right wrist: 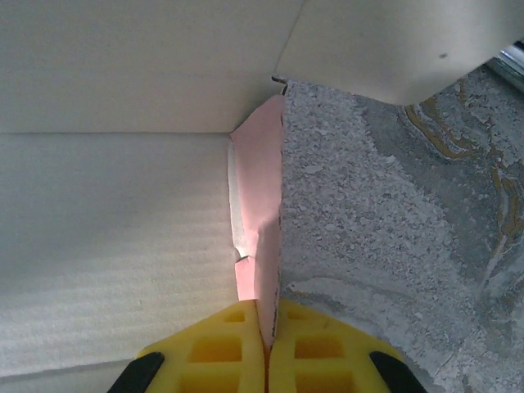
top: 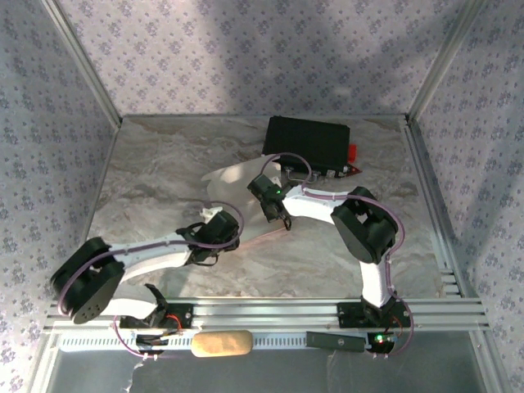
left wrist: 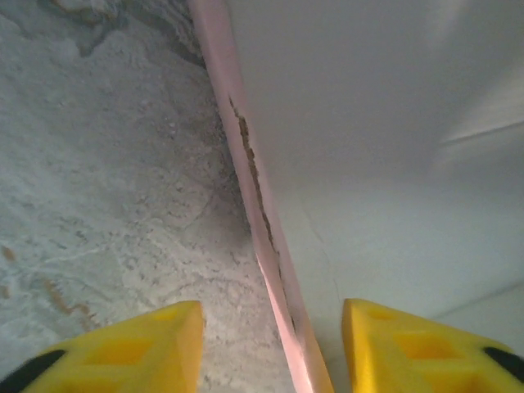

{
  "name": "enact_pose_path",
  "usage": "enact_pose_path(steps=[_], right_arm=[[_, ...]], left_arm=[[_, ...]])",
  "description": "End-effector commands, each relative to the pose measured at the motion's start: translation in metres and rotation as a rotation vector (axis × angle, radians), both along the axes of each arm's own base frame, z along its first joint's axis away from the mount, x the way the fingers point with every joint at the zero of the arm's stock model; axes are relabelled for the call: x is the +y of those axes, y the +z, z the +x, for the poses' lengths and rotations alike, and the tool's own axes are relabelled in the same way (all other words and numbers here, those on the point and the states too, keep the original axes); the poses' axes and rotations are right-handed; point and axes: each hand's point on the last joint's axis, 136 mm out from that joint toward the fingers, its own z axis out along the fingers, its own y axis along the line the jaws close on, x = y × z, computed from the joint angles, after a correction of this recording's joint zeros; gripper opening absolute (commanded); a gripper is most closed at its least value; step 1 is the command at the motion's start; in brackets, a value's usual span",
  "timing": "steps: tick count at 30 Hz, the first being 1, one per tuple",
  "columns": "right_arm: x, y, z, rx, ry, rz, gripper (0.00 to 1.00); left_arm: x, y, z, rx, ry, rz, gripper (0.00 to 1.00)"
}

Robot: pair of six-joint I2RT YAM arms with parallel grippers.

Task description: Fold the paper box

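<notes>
The paper box (top: 233, 178) lies partly raised in the middle of the marble table, its pale face up and pink showing at the edges. In the left wrist view a pink edge (left wrist: 254, 180) of the card stands upright between my left gripper's (left wrist: 273, 352) yellow fingers (left wrist: 147, 344), which are open with gaps on both sides of it; the pale panel (left wrist: 385, 147) rises on the right. My right gripper (right wrist: 266, 344) is shut on a pink flap (right wrist: 260, 188) of the box, beside a wide pale panel (right wrist: 115, 246). From above, the left gripper (top: 214, 219) is at the box's near left edge and the right gripper (top: 281, 218) at its near right.
A black hard case (top: 307, 141) with silvery latches lies at the back right, just behind the box. Patterned walls close in the table on three sides. Aluminium rails (top: 270, 311) run along the near edge, with a beige pad (top: 221, 344) in front of them.
</notes>
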Motion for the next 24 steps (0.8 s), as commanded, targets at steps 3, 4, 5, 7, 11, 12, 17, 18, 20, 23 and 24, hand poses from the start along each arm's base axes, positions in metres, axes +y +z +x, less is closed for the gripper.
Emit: enact_pose_path(steps=[3, 4, 5, 7, 11, 12, 17, 18, 20, 23, 24], right_arm=[[-0.024, -0.013, -0.016, 0.063, 0.011, -0.109, 0.0], [-0.026, -0.013, -0.015, 0.058, 0.009, -0.125, 0.0], [-0.028, -0.013, -0.016, 0.054, 0.008, -0.143, 0.0], [-0.033, -0.012, -0.015, 0.045, 0.004, -0.184, 0.0], [-0.045, -0.006, -0.013, 0.019, -0.012, -0.274, 0.0], [-0.046, -0.004, -0.013, 0.012, -0.009, -0.304, 0.0], [-0.034, -0.003, -0.013, 0.003, 0.022, -0.37, 0.0], [-0.032, -0.002, -0.012, -0.006, 0.018, -0.382, 0.0], [-0.032, 0.001, -0.011, -0.025, 0.01, -0.425, 0.0], [-0.031, 0.007, -0.013, -0.051, 0.014, -0.494, 0.0], [-0.028, 0.005, -0.014, -0.042, 0.017, -0.469, 0.0]], left_arm=[[-0.014, -0.008, 0.015, -0.016, 0.001, 0.019, 0.11], [-0.013, -0.011, 0.014, -0.013, 0.003, 0.029, 0.0], [-0.012, -0.014, 0.013, -0.009, 0.003, 0.036, 0.0], [-0.012, -0.011, 0.012, -0.021, 0.0, 0.043, 0.0], [-0.007, 0.007, 0.009, -0.065, 0.0, 0.061, 0.0], [-0.007, 0.011, 0.009, -0.075, -0.002, 0.058, 0.0], [-0.012, 0.024, 0.009, -0.089, -0.024, 0.03, 0.0], [-0.014, 0.025, 0.01, -0.09, -0.028, 0.027, 0.0], [-0.015, 0.024, 0.009, -0.088, -0.03, 0.029, 0.0], [-0.016, 0.022, 0.008, -0.086, -0.033, 0.024, 0.0], [-0.015, 0.021, 0.008, -0.083, -0.032, 0.027, 0.0]])
